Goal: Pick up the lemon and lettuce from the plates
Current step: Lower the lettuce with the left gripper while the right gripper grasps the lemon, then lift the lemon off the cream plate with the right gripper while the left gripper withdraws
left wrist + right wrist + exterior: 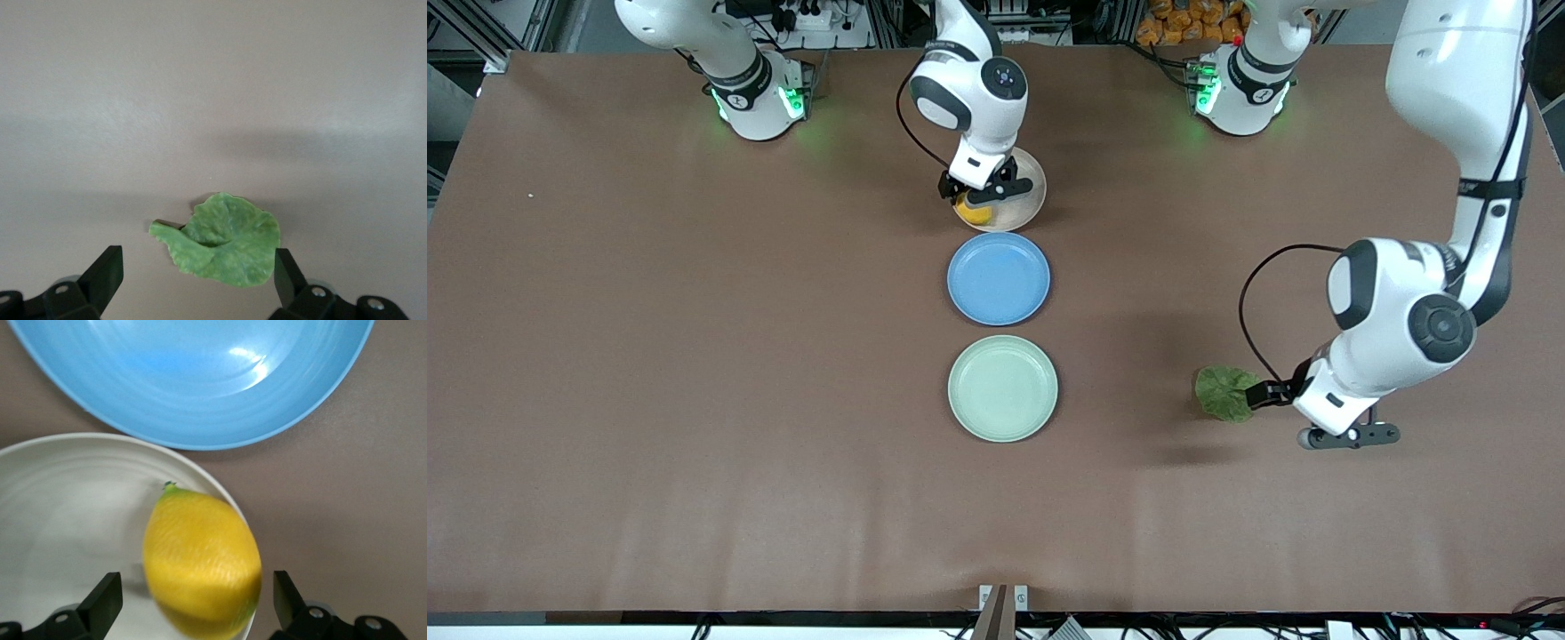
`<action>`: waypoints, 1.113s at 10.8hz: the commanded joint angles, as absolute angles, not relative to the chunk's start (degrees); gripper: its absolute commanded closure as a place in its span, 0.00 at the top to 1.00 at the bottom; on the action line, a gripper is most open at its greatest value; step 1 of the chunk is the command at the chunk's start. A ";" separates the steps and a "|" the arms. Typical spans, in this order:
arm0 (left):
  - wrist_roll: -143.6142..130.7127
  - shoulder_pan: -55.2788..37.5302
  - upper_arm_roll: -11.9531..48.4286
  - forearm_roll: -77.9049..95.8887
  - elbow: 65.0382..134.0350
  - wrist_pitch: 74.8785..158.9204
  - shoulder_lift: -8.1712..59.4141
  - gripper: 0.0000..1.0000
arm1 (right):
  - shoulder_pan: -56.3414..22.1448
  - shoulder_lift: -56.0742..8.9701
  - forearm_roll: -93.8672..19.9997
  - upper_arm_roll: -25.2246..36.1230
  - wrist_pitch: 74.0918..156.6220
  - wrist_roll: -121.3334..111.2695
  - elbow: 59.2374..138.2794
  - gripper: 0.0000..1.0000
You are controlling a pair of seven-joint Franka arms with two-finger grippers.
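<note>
Meanwhile the right tool (190,603) hangs spread over the lemon (973,213) at the rim of the cream plate (1024,212); closing off-centre could roll it onto the counter (694,356). The left tool (193,280), released, sits by the lettuce (223,240) (lying on bare counter, clear of the green plate (1003,388)), which may snag.

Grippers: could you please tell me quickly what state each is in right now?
Left gripper: open, over the lettuce on the table.
Right gripper: open, around the lemon.

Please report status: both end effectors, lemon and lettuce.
Right end effector open around lemon on beige plate. Left end effector open over lettuce on table.
</note>
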State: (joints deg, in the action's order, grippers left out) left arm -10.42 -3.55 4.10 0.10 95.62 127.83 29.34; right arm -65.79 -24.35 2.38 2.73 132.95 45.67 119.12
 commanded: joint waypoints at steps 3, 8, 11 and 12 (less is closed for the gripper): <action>-10.02 -1.94 4.13 -0.53 92.57 119.04 19.70 1.00 | -65.92 -26.46 5.10 3.25 133.94 47.46 118.30 0.54; -10.02 -0.53 4.22 -0.44 83.94 103.02 13.38 1.00 | -65.57 -25.85 4.57 3.08 133.51 52.73 116.98 0.00; -7.22 -0.26 4.13 -0.53 84.02 95.12 8.27 1.00 | -62.42 -22.52 4.13 3.08 131.41 52.47 116.63 0.00; -7.21 0.08 4.13 -0.44 84.11 94.23 7.48 1.00 | -61.10 -20.85 4.04 3.08 130.53 52.30 116.63 0.00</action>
